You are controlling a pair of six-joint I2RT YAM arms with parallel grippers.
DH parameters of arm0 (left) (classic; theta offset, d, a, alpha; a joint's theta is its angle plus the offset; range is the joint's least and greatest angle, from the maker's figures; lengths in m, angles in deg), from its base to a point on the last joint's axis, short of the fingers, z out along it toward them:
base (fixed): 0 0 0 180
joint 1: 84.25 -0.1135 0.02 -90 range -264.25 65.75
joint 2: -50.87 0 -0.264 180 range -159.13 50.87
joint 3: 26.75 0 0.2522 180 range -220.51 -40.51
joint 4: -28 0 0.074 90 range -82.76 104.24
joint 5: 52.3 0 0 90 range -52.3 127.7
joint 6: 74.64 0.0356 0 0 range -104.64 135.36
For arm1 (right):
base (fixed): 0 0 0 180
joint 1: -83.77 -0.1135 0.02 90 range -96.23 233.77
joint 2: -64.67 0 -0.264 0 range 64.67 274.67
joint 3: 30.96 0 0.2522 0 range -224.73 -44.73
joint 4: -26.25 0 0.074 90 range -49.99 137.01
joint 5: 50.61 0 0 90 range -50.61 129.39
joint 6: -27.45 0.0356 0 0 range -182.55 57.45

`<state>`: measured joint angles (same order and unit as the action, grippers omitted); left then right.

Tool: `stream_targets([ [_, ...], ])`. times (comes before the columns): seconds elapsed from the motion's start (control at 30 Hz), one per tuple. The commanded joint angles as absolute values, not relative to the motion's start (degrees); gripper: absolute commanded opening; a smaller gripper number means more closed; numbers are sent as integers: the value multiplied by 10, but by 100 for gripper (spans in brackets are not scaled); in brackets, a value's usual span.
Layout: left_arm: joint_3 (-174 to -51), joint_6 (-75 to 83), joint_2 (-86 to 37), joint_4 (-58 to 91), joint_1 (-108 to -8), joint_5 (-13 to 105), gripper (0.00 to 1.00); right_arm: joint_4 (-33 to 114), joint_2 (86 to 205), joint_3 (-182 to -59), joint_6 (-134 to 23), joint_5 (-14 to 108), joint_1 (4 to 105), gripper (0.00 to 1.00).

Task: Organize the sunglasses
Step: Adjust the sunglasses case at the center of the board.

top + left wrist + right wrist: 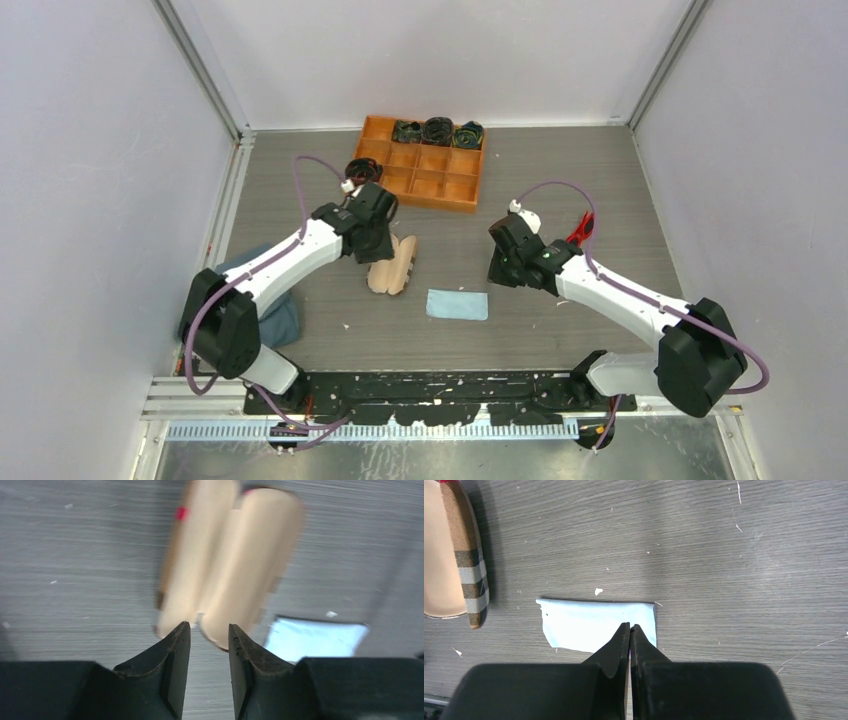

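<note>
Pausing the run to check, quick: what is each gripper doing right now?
Left gripper: partly open, nothing between the fingers, near the open glasses case.
Right gripper: closed, holding nothing, over the blue cloth.

Left arm (pixel 290 255): reaches forward and inward from its base at the near left, forearm angled toward the middle, wrist bent so the left hand (pixel 209 626) points downward. Its two fingers (pixel 172 650) stand slightly parted, a narrow gap between the tips, nothing gripped between them.

Right arm (pixel 615 295): stretches from its base at the near right toward the middle, wrist likewise turned down. Right hand (pixel 630 626): fingers pressed together, tips touching, nothing caught between them.

The two hands hang well apart.
</note>
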<state>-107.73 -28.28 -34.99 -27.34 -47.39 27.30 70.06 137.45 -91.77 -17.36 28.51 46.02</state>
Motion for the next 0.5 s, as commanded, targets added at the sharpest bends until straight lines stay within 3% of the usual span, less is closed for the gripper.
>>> stream_targets([
  [0.0, -1045, -261, -348, -282, -531, 290, 36, 704, 1366, -913, -174, 280, 462, 7],
  [0.23, -1021, -230, -400, -240, -573, 333, 44, 710, 1359, -913, -176, 277, 462, 8],
  [0.47, -1022, -231, -442, -212, -575, 314, 34, 708, 1359, -910, -175, 284, 462, 8],
])
